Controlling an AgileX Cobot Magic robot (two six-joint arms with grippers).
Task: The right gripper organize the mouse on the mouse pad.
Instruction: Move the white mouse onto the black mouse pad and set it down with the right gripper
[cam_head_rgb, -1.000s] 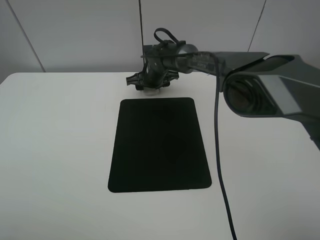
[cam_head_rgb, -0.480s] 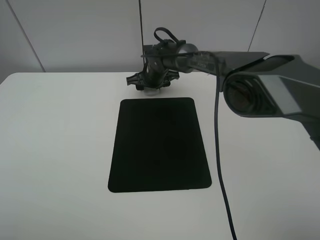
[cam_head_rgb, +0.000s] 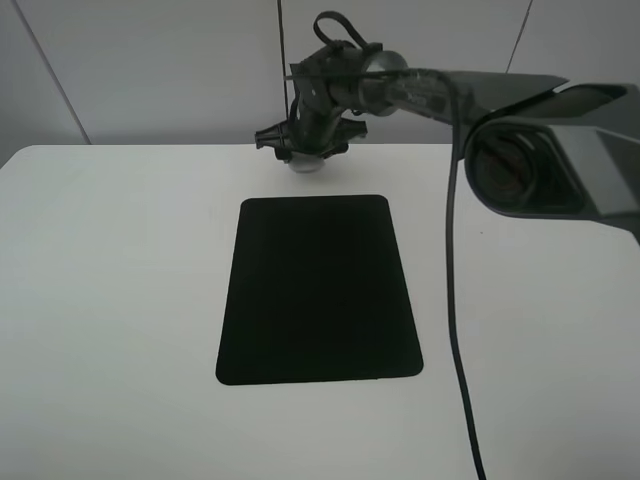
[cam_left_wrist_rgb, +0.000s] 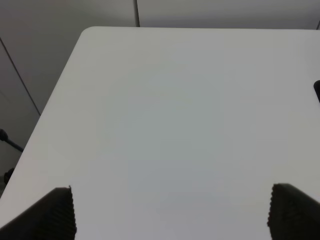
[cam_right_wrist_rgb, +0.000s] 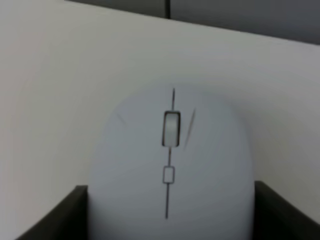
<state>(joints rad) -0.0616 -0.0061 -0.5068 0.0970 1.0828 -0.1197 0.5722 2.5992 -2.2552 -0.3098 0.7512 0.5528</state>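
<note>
My right gripper (cam_head_rgb: 308, 148) is shut on the white mouse (cam_head_rgb: 305, 164) and holds it above the table, just beyond the far edge of the black mouse pad (cam_head_rgb: 318, 288). In the right wrist view the mouse (cam_right_wrist_rgb: 170, 165), grey scroll wheel up, sits between the two dark fingers (cam_right_wrist_rgb: 60, 215). The pad lies flat and bare in the middle of the table. My left gripper (cam_left_wrist_rgb: 170, 215) is open and empty over bare table at the left; only its fingertips show.
The white table (cam_head_rgb: 120, 280) runs to a grey wall at the back. The right arm and its cable (cam_head_rgb: 450, 300) cross the table's right side. A dark bit of the pad's edge (cam_left_wrist_rgb: 317, 91) shows in the left wrist view.
My right gripper has risen off the table with the mouse in it and shifted slightly to the right. The pad has not moved.
</note>
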